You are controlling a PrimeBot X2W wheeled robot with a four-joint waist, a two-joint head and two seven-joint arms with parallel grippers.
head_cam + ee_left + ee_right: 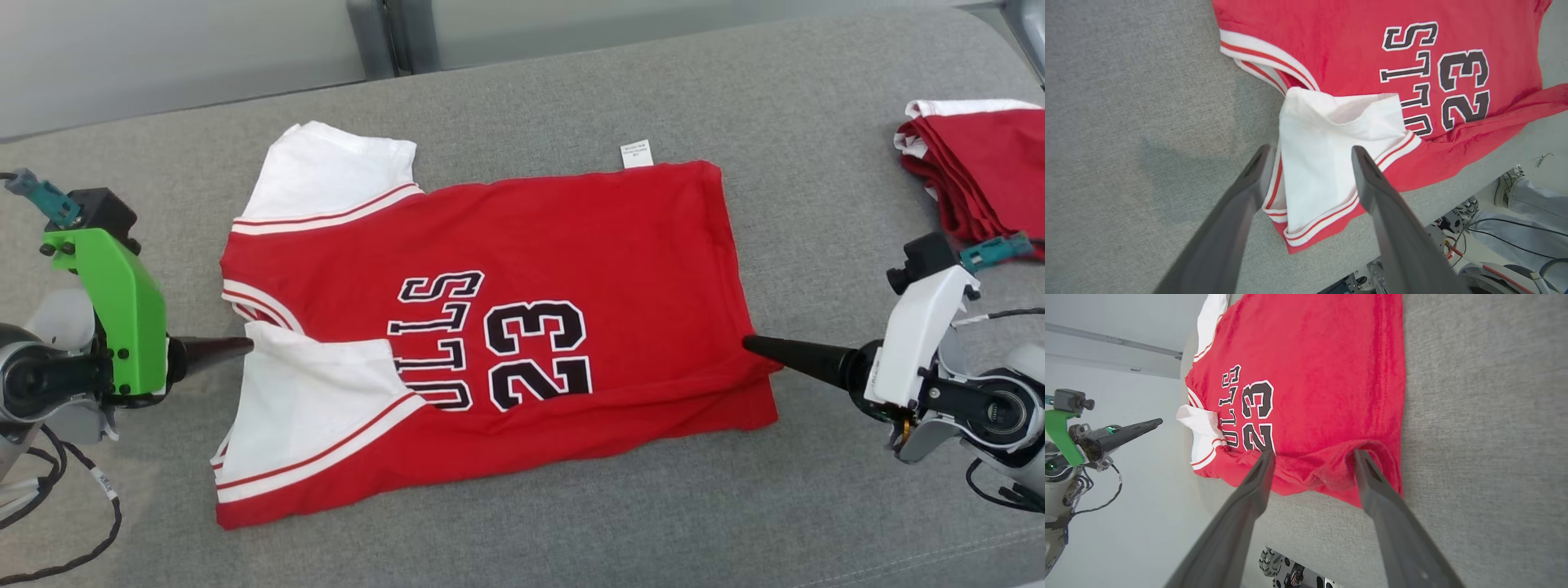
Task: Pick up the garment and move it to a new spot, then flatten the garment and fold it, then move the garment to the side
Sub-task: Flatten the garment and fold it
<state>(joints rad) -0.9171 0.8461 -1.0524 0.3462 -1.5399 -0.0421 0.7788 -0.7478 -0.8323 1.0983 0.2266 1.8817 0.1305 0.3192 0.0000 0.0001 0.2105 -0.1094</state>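
Left gripper [1311, 152] has its two dark fingers spread wide, one on each side of the near white sleeve [1327, 163], and it pinches nothing. In the head view its tips sit right at that sleeve's outer edge. The right gripper [1313, 456] is spread just as wide and is also empty, its tips at the hem end of the jersey [522, 245] over a rumpled fold of red cloth.

The jersey lies lengthwise across the grey padded surface [571, 98], neck end toward the robot's left and hem toward its right. It is red, with white sleeves trimmed in red and white stripes. Black letters and a "23", both outlined in white, run sideways across the chest.

The near sleeve is turned in over the chest and hides the start of the lettering. A long strip of the near side is doubled over, leaving a creased ridge toward the hem. The far sleeve [331, 171] lies flat, pointing away from the robot. A small white label [637, 153] sticks out past the far edge. Well apart, at the far right, sits a stack of folded red clothes [980, 163].
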